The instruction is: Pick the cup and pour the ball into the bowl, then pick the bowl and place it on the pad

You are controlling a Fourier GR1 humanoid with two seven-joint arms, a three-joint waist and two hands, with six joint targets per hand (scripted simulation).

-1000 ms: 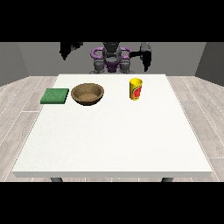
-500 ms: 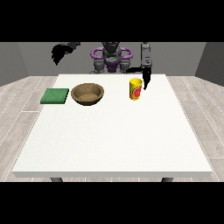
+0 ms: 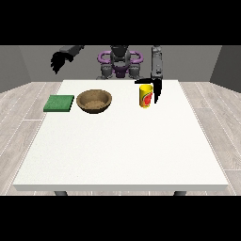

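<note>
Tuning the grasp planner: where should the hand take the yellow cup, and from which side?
Take the cup round its side wall at about mid-height, coming from its right in the front view, where the hand at the view's right already hangs beside it. It stands upright with its mouth up, so a side grip should leave the mouth free for pouring into the bowl.

Grey-and-purple humanoid with black hands

At the frame's upper centre, the robot has a dark grey torso ringed by purple hoops, grey forearms, and black hands at both sides.
</note>
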